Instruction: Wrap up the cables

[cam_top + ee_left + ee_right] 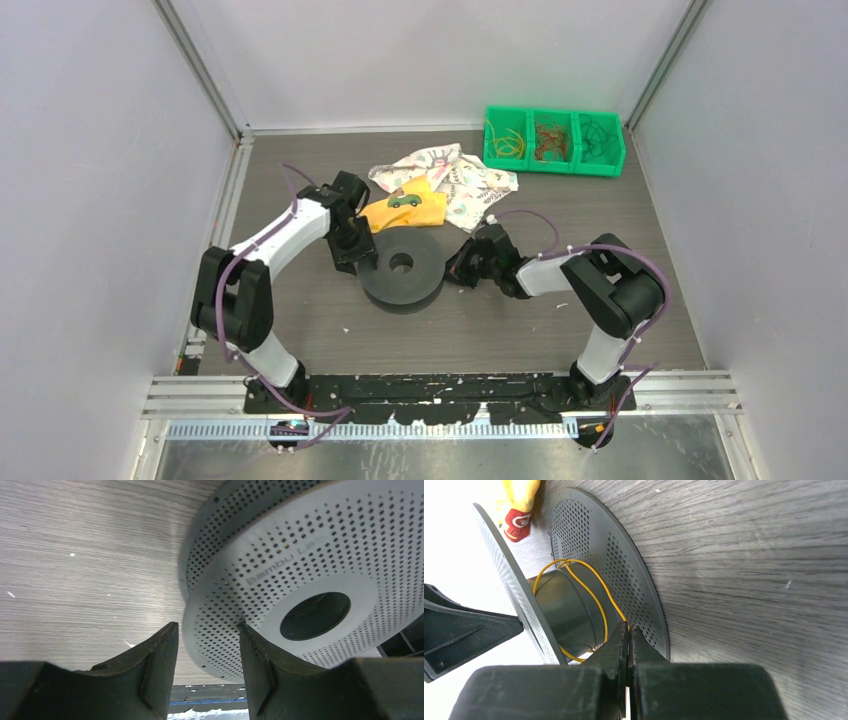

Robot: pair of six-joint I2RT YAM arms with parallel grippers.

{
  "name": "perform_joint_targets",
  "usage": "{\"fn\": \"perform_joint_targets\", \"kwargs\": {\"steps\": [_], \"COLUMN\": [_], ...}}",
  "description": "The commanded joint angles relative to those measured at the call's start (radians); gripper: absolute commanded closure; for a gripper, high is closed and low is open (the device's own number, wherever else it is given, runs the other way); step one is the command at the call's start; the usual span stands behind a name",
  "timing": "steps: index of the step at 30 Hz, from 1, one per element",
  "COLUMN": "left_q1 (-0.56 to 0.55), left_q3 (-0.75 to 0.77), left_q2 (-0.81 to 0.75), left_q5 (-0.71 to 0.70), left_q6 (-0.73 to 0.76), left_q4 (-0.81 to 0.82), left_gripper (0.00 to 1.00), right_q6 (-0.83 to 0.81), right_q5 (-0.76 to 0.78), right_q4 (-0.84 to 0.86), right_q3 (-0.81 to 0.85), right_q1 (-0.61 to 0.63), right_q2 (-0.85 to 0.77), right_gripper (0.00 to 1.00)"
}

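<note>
Right gripper [628, 630] pinching a yellow cable [594, 596] at a black spool [420, 278]

Its two fingers are pressed together. The thin yellow cable runs into their tips after looping loosely round the spool's grey core, between the two perforated flanges. The left gripper [206, 630] sits at the spool's opposite side with its fingers spread apart, and the rim of the top flange lies between them. The spool lies flat near the middle of a dark grey, wood-grain table [600, 220] scattered with small white flecks. Pale, plain walls [100, 150] close in the table on three sides, with metal rails [203, 70] at the corners. At the far right of the table stands a green bin [555, 166] with three compartments. The left one holds yellow strands [507, 140], the middle one reddish strands [550, 140], the right one dark strands [598, 135]. Just beyond the spool lie a yellow cloth [428, 213], with a small green shape [405, 200] on it, and a patterned white cloth [470, 185]
</note>
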Motion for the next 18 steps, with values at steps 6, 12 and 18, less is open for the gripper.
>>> {"fn": "perform_joint_targets", "kwargs": {"steps": [6, 12, 18], "left_q1": [-0.086, -0.125, -0.168], "left_q3": [-0.105, -0.189, -0.198], "left_q2": [-0.051, -0.091, -0.117], "left_q5": [0.038, 0.064, 0.058], "left_q6": [-0.085, -0.158, -0.202], "left_q4": [0.067, 0.104, 0.109], "left_gripper": [0.51, 0.54, 0.54], "right_q6": [0.008, 0.011, 0.026], "right_q5": [-0.008, -0.005, 0.003], "right_q4": [0.048, 0.049, 0.068], "right_q3": [-0.002, -0.003, -0.013], "right_q1": [0.005, 0.003, 0.003], "right_q2": [0.003, 0.003, -0.002], "right_gripper": [1.0, 0.99, 0.99]}}
